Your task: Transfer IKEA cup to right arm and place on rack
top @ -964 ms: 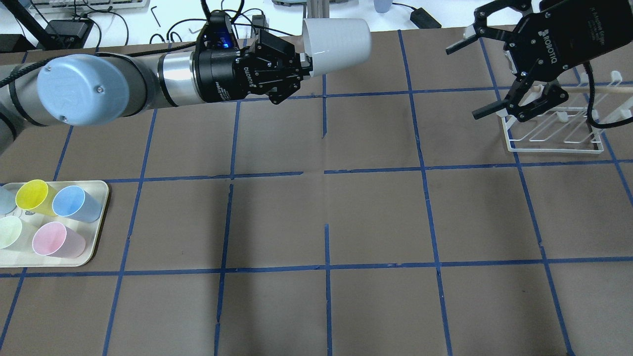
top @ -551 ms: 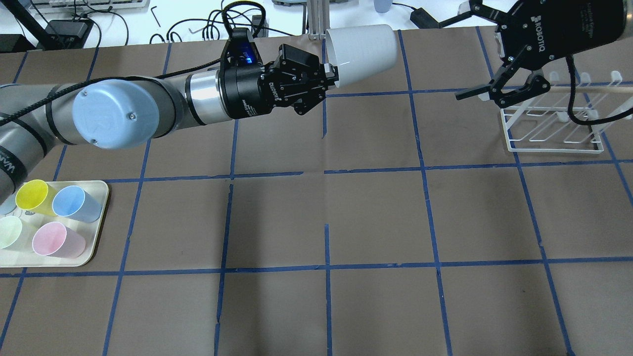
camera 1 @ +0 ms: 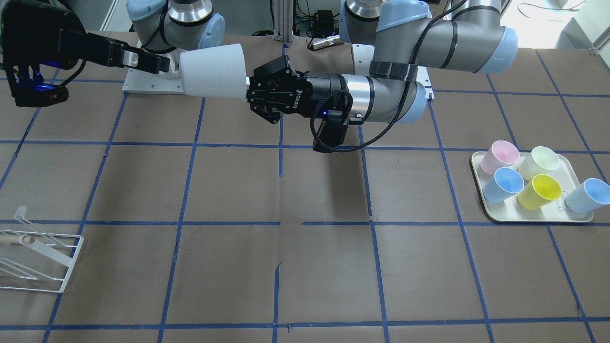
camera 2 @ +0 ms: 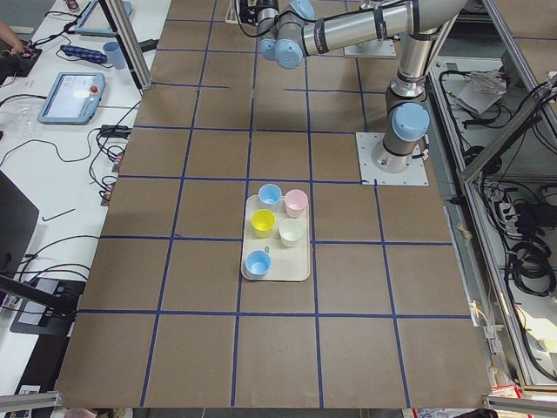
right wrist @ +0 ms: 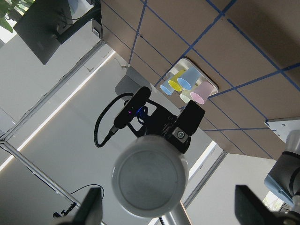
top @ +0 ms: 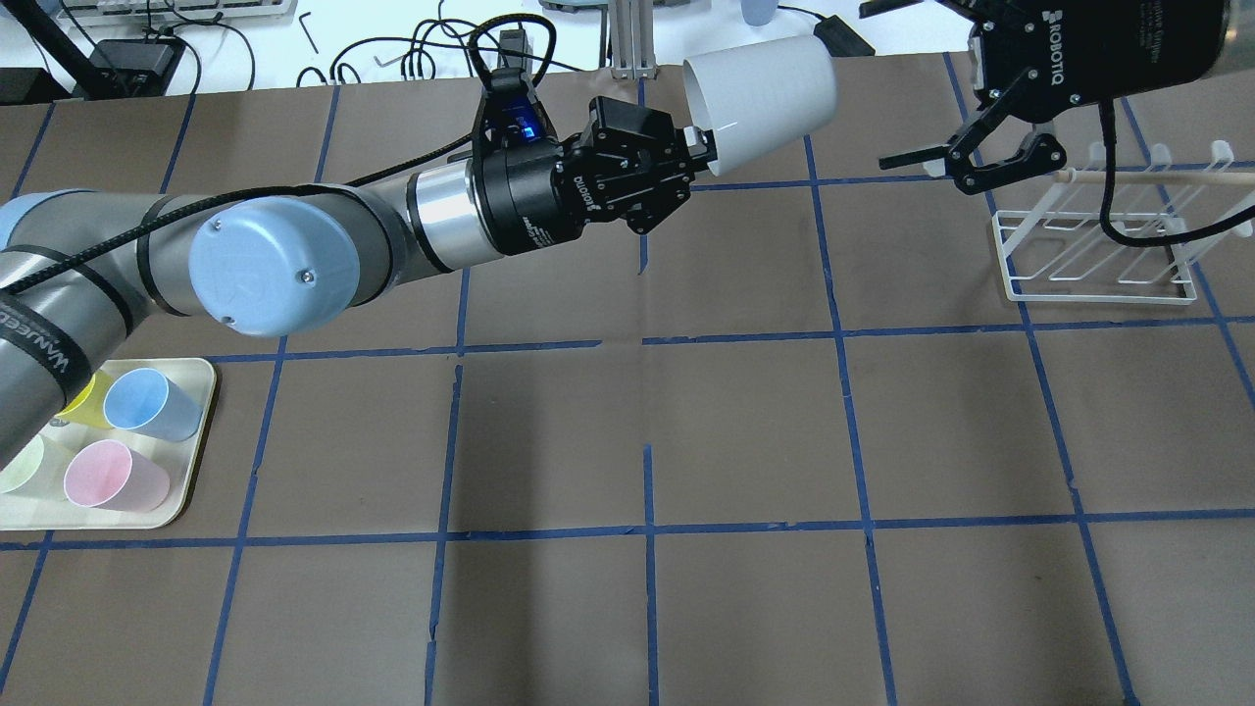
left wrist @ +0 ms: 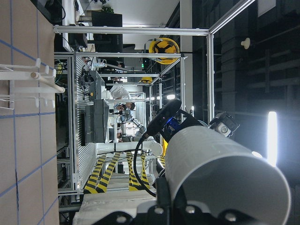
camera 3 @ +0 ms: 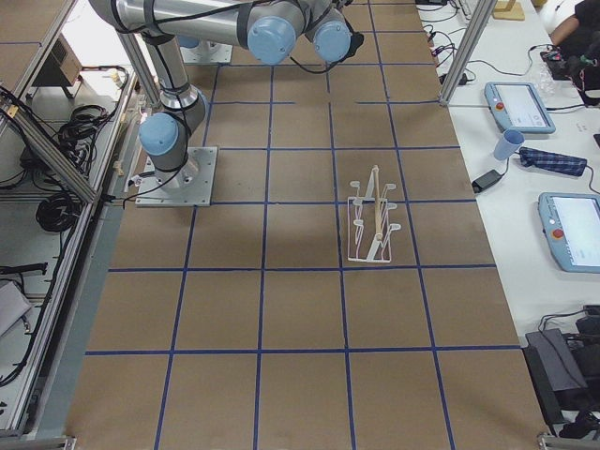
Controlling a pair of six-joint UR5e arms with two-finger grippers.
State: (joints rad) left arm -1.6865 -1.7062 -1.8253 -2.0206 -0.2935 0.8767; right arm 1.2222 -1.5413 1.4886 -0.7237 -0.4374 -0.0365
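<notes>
The pale grey IKEA cup (top: 760, 93) is held level above the table's far middle, base pointing to the right arm. My left gripper (top: 701, 152) is shut on its rim. The cup also shows in the front view (camera 1: 213, 71) and the left wrist view (left wrist: 220, 173). My right gripper (top: 894, 83) is open and empty, just right of the cup's base and apart from it. In the right wrist view the cup's base (right wrist: 150, 176) sits ahead, between the spread fingers (right wrist: 91, 208). The white wire rack (top: 1098, 245) stands on the table below the right gripper.
A cream tray (top: 196, 392) at the near left holds pink (top: 103, 476), light blue (top: 147, 404), yellow and cream-green cups; my left arm hides some of them. The rack's wooden dowel (top: 1157, 177) juts out to the right. Cables and devices lie beyond the table's far edge.
My left arm has carried the cup to the right, toward the right gripper. The right gripper has moved up and away from the rack, staying open.
</notes>
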